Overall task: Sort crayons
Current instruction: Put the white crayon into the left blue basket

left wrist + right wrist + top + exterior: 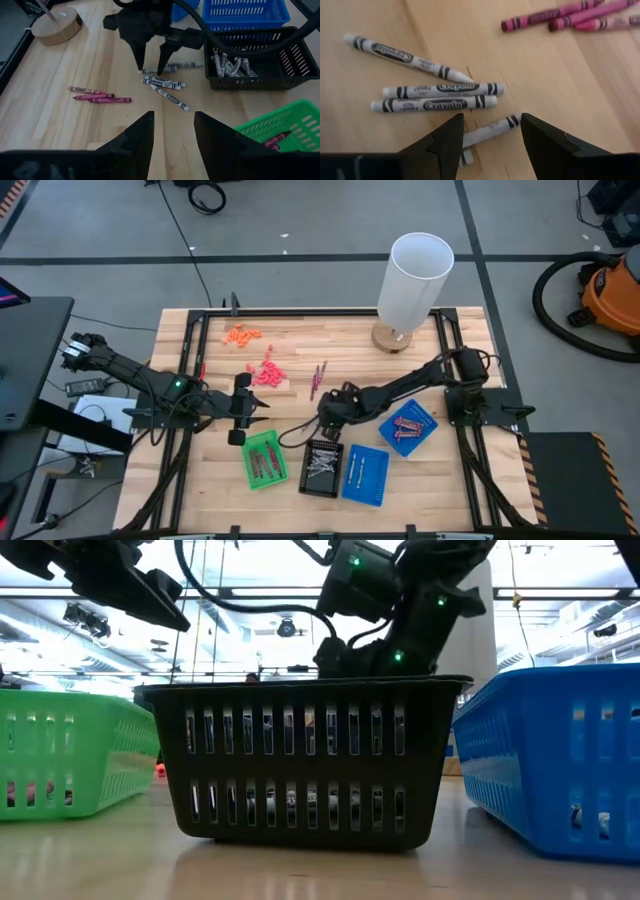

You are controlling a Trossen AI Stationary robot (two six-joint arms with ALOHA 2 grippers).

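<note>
The right gripper (150, 70) hangs with fingers apart directly over a grey crayon (490, 131) lying on the table (300, 330) at 12 o'clock of the black tray (322, 468). The crayon's long axis crosses the finger gap. The left gripper (240, 408), also open, waits farther off.

Loose crayons (165, 90) lie on the table (75, 65) beside the basket (260, 80) holding more.

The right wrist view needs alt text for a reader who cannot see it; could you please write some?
The right gripper, open, sits low over a grey crayon on the wooden table. Three more grey crayons lie just beyond, and maroon crayons farther off.
</note>
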